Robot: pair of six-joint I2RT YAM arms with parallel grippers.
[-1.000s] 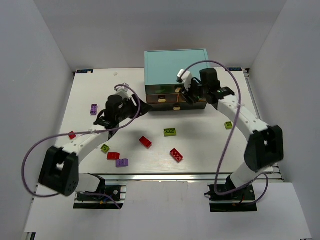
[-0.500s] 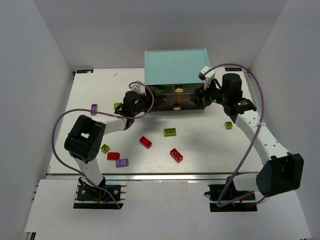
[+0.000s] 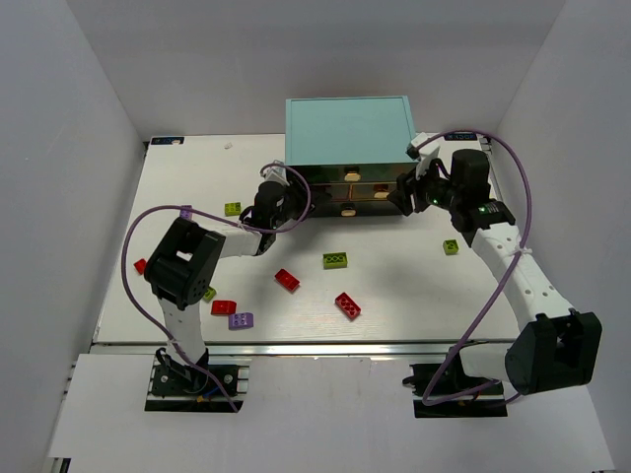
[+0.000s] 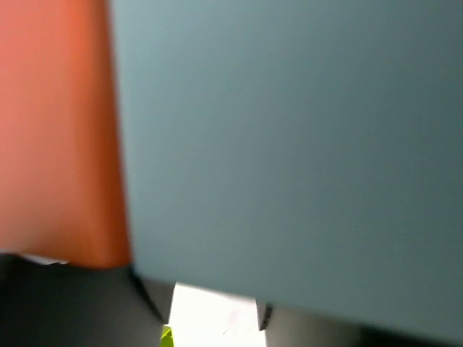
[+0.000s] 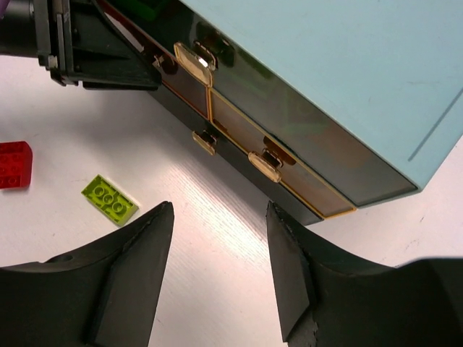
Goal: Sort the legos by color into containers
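Observation:
The cabinet with the teal top (image 3: 347,128) stands at the back middle; its see-through drawers (image 5: 239,130) with cream knobs (image 5: 264,166) all look shut. Legos lie loose on the table: yellow-green ones (image 3: 335,260) (image 3: 451,246) (image 3: 233,208), red ones (image 3: 287,280) (image 3: 347,304) (image 3: 223,307), purple ones (image 3: 240,320) (image 3: 185,211). My left gripper (image 3: 288,197) is at the cabinet's left front corner; its blurred wrist view shows teal, with white table between its dark fingers (image 4: 152,307). My right gripper (image 5: 219,210) is open and empty off the cabinet's right front (image 3: 406,192).
More bricks lie at the left: yellow-green (image 3: 207,293) and red (image 3: 142,266). White walls enclose the table on three sides. The right wrist view shows a yellow-green brick (image 5: 110,198) and a red one (image 5: 14,165) in front of the drawers.
My left gripper has shifted to the right at the cabinet's left front corner. My right gripper has pulled back from the drawer fronts to the right.

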